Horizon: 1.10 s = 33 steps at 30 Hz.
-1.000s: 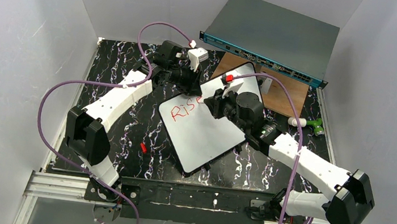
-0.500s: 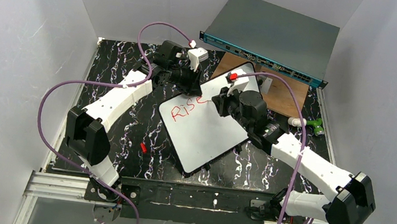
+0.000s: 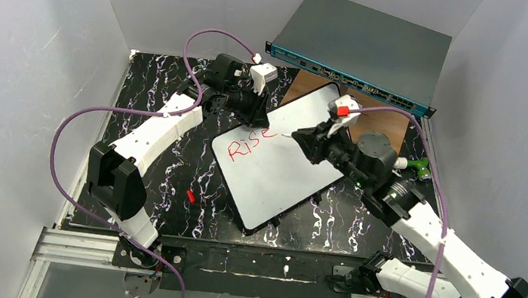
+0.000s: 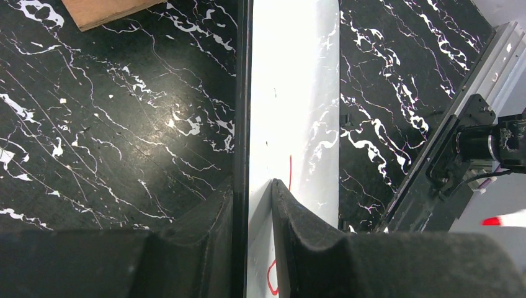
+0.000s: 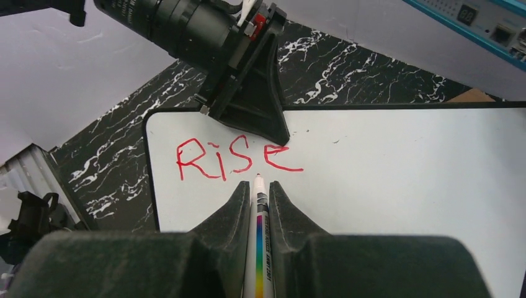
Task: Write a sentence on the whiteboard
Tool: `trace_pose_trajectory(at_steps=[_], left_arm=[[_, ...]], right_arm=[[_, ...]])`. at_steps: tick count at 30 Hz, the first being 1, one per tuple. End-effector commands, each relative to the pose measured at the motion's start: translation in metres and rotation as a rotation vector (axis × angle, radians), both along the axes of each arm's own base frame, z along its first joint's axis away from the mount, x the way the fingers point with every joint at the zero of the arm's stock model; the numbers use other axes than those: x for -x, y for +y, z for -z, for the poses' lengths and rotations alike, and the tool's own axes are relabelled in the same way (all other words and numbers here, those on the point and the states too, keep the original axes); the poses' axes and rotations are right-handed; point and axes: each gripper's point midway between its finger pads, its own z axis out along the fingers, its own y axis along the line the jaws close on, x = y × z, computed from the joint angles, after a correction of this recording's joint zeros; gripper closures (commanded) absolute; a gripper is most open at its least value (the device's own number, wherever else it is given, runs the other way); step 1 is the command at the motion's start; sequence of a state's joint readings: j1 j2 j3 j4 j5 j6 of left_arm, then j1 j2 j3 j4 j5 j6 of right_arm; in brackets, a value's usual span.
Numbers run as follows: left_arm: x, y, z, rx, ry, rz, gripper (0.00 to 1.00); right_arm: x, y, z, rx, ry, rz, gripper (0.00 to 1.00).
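Note:
The whiteboard (image 3: 273,177) lies tilted on the black marble table, with its far left edge pinched by my left gripper (image 3: 257,121). In the left wrist view that gripper (image 4: 254,192) is shut on the board's thin edge (image 4: 291,93), a red stroke beside one finger. The sentence (image 3: 250,143) reads "Rise" in red (image 5: 239,158) near the board's top left corner. My right gripper (image 3: 309,141) hovers right of the word, shut (image 5: 257,186) on a white marker (image 5: 256,248) with a rainbow stripe. The marker's tip points just below the "s" and "e"; whether it touches the board (image 5: 403,174) does not show.
A grey metal box with a teal front (image 3: 364,47) stands at the back on a wooden board (image 3: 381,133). A green and white object (image 3: 414,166) lies at the right. A small red cap (image 3: 190,196) rests on the marble table (image 3: 152,105) left of the whiteboard.
The right arm has swung right, carrying the marker away from the end of "Rise"; its elbow dropped toward the lower right. The left arm and whiteboard have stayed still.

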<state>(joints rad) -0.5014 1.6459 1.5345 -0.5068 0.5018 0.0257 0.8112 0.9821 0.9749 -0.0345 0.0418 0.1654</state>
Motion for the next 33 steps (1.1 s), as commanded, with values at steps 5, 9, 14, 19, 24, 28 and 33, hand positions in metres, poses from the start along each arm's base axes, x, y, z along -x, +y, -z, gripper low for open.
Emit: trace_pose_trajectory(at_steps=[5,9,14,19,24,28,33], left_arm=[[0.012,-0.004,-0.012,-0.005,-0.024,0.055,1.0],[0.014,-0.003,-0.012,-0.007,-0.022,0.06,1.0],[0.016,-0.002,-0.009,-0.01,-0.015,0.063,1.0],[0.019,-0.001,-0.009,-0.012,-0.013,0.072,1.0],[0.024,0.002,-0.008,-0.014,-0.011,0.076,1.0],[0.026,0.003,-0.007,-0.019,-0.008,0.078,1.0],[0.03,0.006,-0.007,-0.024,-0.011,0.082,1.0]], right_arm=[[0.018,-0.028,0.032,0.0,0.054,0.051,0.99],[0.023,-0.03,0.044,0.004,0.07,0.039,0.99],[0.031,-0.025,0.054,0.017,0.082,-0.013,0.99],[0.034,-0.021,0.057,0.027,0.062,-0.053,0.99],[0.013,-0.033,0.047,0.04,0.005,0.06,0.99],[-0.001,-0.034,0.04,0.048,-0.006,0.068,0.99],[-0.02,-0.037,0.024,0.018,-0.023,0.091,0.99]])
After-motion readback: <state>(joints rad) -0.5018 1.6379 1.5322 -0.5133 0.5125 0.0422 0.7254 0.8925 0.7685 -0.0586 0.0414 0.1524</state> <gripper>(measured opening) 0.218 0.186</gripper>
